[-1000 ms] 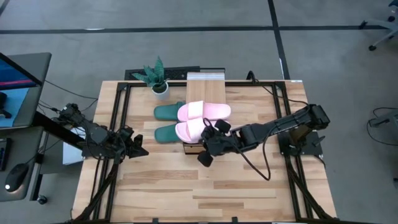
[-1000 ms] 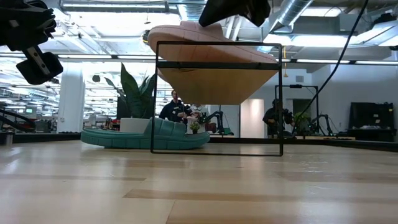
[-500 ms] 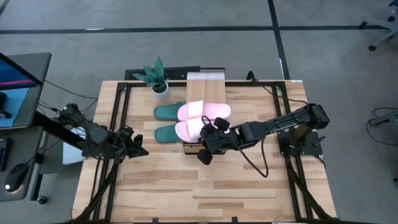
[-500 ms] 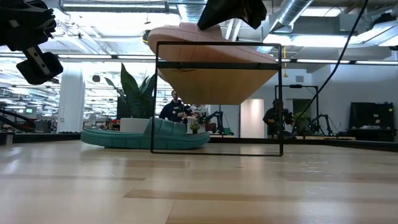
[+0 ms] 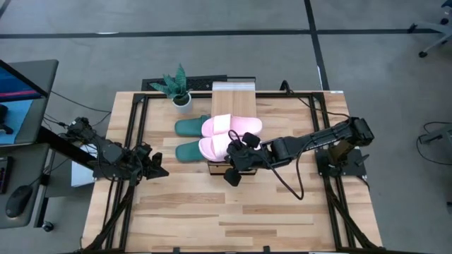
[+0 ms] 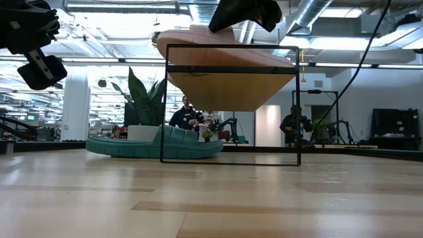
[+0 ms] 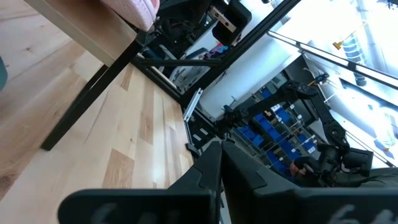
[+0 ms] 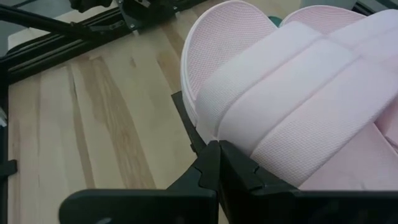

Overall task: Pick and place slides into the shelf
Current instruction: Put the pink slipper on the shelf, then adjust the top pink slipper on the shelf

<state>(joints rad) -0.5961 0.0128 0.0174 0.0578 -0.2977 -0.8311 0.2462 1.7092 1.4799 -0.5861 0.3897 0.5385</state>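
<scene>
Two pale pink slides (image 5: pixel 233 127) (image 5: pixel 220 147) lie side by side on the shelf's (image 5: pixel 234 95) wood top. Two dark green slides (image 5: pixel 189 127) (image 5: pixel 187 152) rest flat on the table at the shelf's left, their right ends hidden under the pink ones. My right gripper (image 8: pixel 217 148) is shut and hovers low over the nearer pink slide (image 8: pixel 280 106), beside its wide strap. My left gripper (image 5: pixel 161 171) is shut near the table's left edge, holding nothing. In the low view one pink slide (image 6: pixel 198 36) shows atop the shelf frame (image 6: pixel 167 99), with a green slide (image 6: pixel 155 142) below. My right gripper's shut fingertips stand at the nearer pink slide's side rim (image 8: pixel 208 134), just beside the strap, slanting down from the table's right. The fingers themselves hide the spot, so I cannot tell whether they touch the slide.
A small potted plant (image 5: pixel 178 88) stands at the far edge, left of the shelf. Dark frame rails (image 5: pixel 134 141) run along the table's left and right sides. The near half of the wooden table (image 5: pixel 226 212) is bare planks.
</scene>
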